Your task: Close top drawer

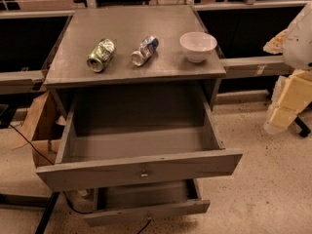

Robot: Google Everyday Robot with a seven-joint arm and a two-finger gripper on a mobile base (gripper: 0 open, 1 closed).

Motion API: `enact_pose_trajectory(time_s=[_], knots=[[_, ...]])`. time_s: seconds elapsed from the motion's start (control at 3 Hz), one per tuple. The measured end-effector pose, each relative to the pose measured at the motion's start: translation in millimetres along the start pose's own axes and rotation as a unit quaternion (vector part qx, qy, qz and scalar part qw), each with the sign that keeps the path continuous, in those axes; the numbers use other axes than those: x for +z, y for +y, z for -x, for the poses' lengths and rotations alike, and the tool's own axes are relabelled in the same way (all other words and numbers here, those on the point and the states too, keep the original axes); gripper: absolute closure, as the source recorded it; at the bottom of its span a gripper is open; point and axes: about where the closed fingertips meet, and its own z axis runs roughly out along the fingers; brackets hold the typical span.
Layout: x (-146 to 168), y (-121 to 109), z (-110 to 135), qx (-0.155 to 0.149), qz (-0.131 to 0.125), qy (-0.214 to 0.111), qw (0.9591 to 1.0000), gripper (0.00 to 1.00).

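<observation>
The top drawer (141,167) of the grey cabinet (136,28) stands pulled far out toward me. Its deep box is empty, and its wide flat front panel has a small brass knob (144,172) at the centre. Below it a shallower grey drawer (146,209) is also partly out, with less reach than the top one. My arm's white and cream parts come in at the right edge. The gripper (284,112) hangs there to the right of the cabinet, higher than the open drawer, apart from it and holding nothing I can see.
On the cabinet top lie a green can (101,55) and a silver-blue can (145,50), with a white bowl (198,46) standing beside them. A cardboard box (41,126) and a black cable (29,145) are at the left. Dark shelving runs behind.
</observation>
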Motion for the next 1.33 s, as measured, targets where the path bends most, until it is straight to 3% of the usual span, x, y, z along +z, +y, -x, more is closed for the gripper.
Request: enact_pose_trajectory(time_s=[0.67,1.0,1.33], knots=[[6.8,3.3,1.6,-0.001,0.003,-0.003,1.0000,0.00],[28.6,19.3,-1.3,0.011,0.018,-0.019,0.9996,0.00],[68.8,48.6,-7.7,0.032,0.051,-0.039,0.9974,0.00]])
